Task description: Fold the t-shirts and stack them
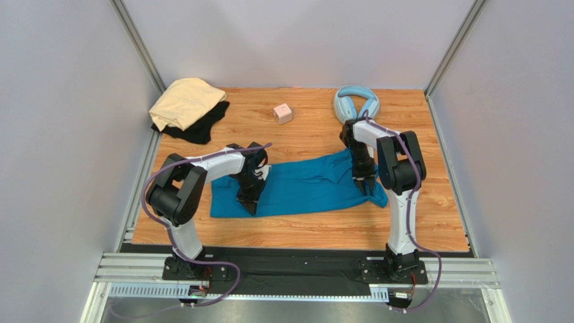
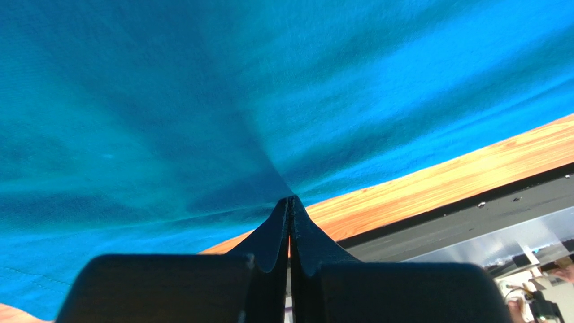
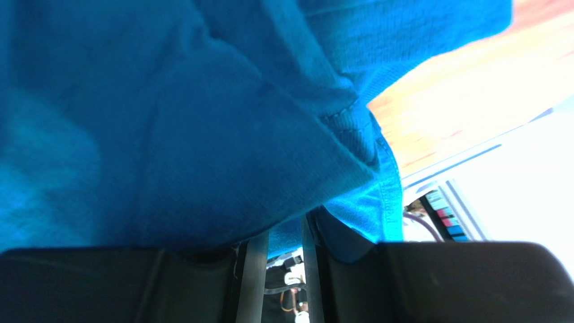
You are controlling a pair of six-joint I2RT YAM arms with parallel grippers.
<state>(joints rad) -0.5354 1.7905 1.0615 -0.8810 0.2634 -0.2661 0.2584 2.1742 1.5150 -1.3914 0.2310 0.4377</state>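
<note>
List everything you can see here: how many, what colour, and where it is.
teal shirt: 1, teal-blue, spread across the table's middle
tan shirt: 1, pale tan, far-left corner, on the black shirt
black shirt: 1, black, far-left corner, under the tan shirt
cube: 1, pink, far middle
headphones: 1, light blue, far right
table: 1, wood-brown, under everything
left gripper: 1, black, shut on the teal shirt's left part
right gripper: 1, black, part open on the teal shirt's right edge

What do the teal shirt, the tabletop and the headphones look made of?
Teal shirt: soft knit cloth, matte; weave and creases show up close.
Tabletop: wood or wood-look laminate, visible grain.
Headphones: probably smooth plastic with padding; too small to confirm.
</note>
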